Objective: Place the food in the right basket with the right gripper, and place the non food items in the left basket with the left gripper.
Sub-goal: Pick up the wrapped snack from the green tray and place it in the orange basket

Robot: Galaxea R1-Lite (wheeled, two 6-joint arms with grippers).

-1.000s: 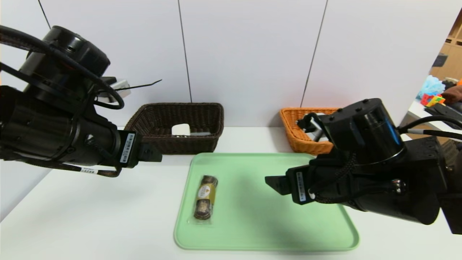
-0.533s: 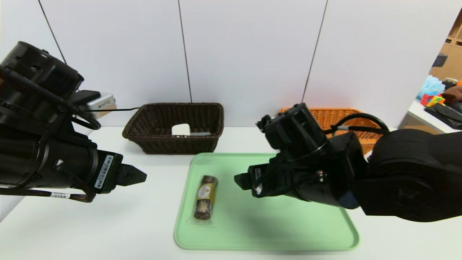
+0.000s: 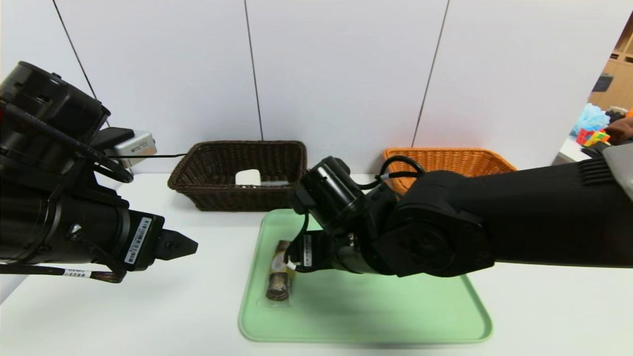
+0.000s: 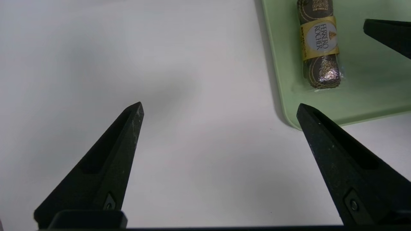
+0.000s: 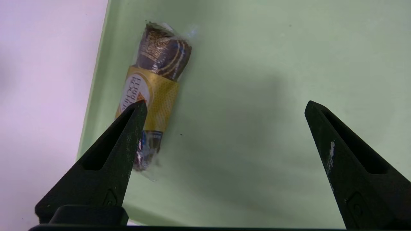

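Our right gripper (image 5: pixel 224 106) hangs wide open above the green tray (image 3: pixel 395 316), holding nothing.

One of its fingers (image 5: pixel 128 128) sits over the gold label of the food (image 5: pixel 154 93), the other well out over bare tray; we cannot tell if any finger touches the wrap. The food lies lengthwise near the tray's left edge. Our left gripper (image 4: pixel 220 107) waits left of the tray over the white table (image 3: pixel 123 316), its fingers spread and empty. Behind the tray's left corner stands the left basket (image 3: pixel 237 198) with the white bar (image 3: pixel 247 177) inside; behind the tray's right corner stands the right basket (image 3: pixel 455 158), its contents hidden from us.
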